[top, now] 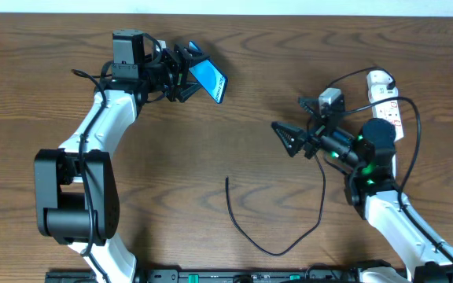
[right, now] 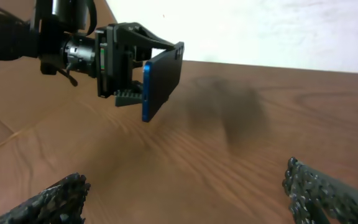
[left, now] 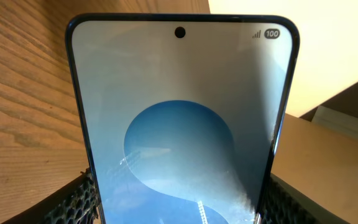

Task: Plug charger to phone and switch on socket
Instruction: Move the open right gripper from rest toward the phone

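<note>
The left gripper (top: 185, 75) is clamping the phone (top: 209, 79) out at the far side of the table (top: 234, 47), left of centre, and it is holding it clear of the wood with the blue screen tilting up. In the left wrist view the phone (left: 179, 124) is filling the frame, showing a round blue shape and a camera hole at the top edge, and the pads (left: 76, 202) are pressing in on both long edges. From the right wrist view the phone (right: 161, 81) is showing edge-on, sitting squarely between those jaws above the tabletop. The right gripper (top: 283, 137) is hovering over the right half of the table, pointing left toward the phone but well apart from it; its fingers (right: 48, 202) are standing spread wide and are carrying nothing. The charger (top: 229, 200) is lying loose on the wood in the middle, one thin end pointing to the far side and the cable looping toward the near edge, then running back up under the right arm, where its other end is getting lost. The socket (top: 385, 90) is lying at the far right, partly hidden behind that arm, its red marks just showing.
</note>
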Motion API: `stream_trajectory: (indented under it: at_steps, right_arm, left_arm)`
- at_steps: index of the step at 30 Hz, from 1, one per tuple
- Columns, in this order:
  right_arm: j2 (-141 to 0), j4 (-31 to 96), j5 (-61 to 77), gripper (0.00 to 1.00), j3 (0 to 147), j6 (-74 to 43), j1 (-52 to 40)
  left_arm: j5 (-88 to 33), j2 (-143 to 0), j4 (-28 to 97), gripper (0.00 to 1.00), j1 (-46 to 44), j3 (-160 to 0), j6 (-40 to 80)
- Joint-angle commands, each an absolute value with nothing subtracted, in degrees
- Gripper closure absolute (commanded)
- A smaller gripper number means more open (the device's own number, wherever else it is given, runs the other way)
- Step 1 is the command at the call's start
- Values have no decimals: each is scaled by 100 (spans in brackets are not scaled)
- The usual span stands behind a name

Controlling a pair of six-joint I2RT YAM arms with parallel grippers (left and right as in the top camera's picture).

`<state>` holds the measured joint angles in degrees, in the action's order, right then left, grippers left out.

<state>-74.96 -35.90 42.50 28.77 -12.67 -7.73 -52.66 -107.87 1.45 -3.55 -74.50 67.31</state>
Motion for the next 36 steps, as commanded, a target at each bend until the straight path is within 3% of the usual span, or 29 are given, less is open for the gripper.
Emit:
stream_trajectory:
  at_steps: [1,9,17,26,36]
  right_arm:
    - [-7481,-3704,3719,1,3006,-1542,-1098]
    - [-7483,-3992,3299,1,3004,-1680,-1452]
    - [-7491,-4171,2340,1,3009,-3642,-1490]
    - [-7570,-3881,1833,1,3332,-3411,-2060]
    - [-8243,-3382,2187,1,4198,-2923,-2515]
  left_arm:
    - [-5478,-10641,95,93,-355,-7481,6718]
    - [-5478,-10641,95,92,-355,-7481,6674]
    - [-5474,-10641,95,92,-357,-7481,6674]
    - [-5476,-10641,95,93,-357,-7481,6674]
    - [-5481,-10641,97,92,-357,-7481,6674]
